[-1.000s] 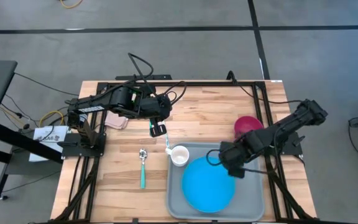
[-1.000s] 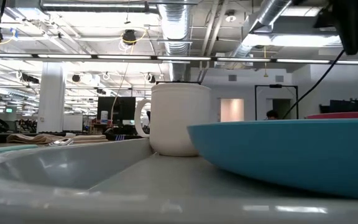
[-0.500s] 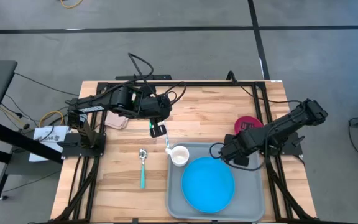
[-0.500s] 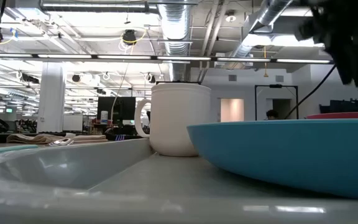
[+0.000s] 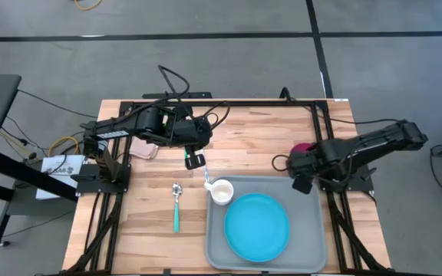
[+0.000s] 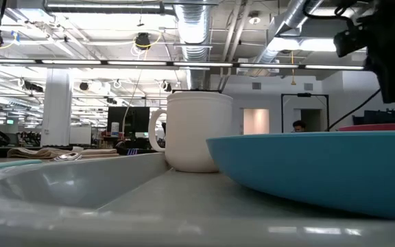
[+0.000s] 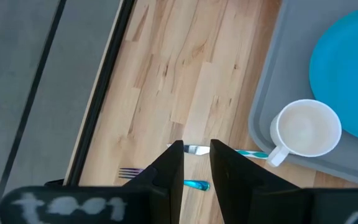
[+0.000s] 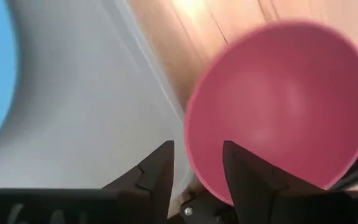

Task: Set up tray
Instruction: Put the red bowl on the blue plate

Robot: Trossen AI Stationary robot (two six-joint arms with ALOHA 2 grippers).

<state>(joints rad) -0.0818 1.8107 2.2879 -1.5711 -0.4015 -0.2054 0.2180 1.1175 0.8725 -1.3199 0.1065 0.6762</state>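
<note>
The light-grey tray [image 5: 313, 201] lies at the table's near right and carries the round blue plate [image 5: 258, 228] and a white mug [image 5: 221, 192], which stands in its far left corner. A pink bowl [image 5: 304, 148] stands on the wood just beyond the tray's far right corner. My right gripper [image 5: 296, 170] is open at this bowl; in the right wrist view [image 8: 197, 149] its fingers stand on either side of the bowl's rim [image 8: 188, 134], and no touch shows. My left gripper [image 5: 194, 161] hovers open left of the mug, above a teal-handled fork [image 7: 129, 172] and knife [image 7: 194, 149].
A teal-handled spoon [image 5: 176, 203] lies on the wood left of the tray. A folded cloth [image 5: 144, 149] sits under the left arm near the table's left edge. Black frame rails run along the table's edges. The middle of the far half is bare wood.
My right gripper has drawn back from over the blue plate's right edge, moving toward the table's far and right edges until it reached the pink bowl. The plate, mug and tray have stayed where they were.
</note>
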